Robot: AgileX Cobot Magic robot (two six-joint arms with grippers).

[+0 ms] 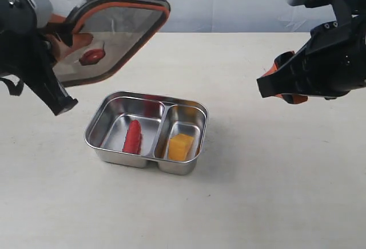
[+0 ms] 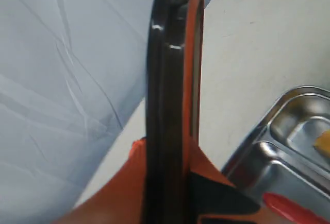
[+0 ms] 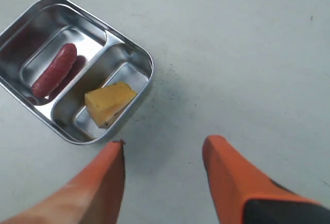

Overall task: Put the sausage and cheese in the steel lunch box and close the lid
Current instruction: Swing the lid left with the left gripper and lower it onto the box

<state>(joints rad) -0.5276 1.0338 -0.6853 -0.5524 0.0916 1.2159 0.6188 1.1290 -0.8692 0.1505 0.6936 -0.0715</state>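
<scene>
My left gripper (image 2: 165,183) is clamped on the lid (image 1: 114,31), which is tilted in the air near the steel lunch box (image 1: 94,129). The sausage (image 1: 132,137) is in the larger compartment, the cheese (image 1: 180,146) in the smaller (both lying flat). My right gripper (image 3: 164,149) is spread, empty.

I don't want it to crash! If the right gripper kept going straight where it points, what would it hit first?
Probably the bare table beside the steel lunch box, near the cheese. The right gripper seems aimed past the box; depth is unclear.
</scene>
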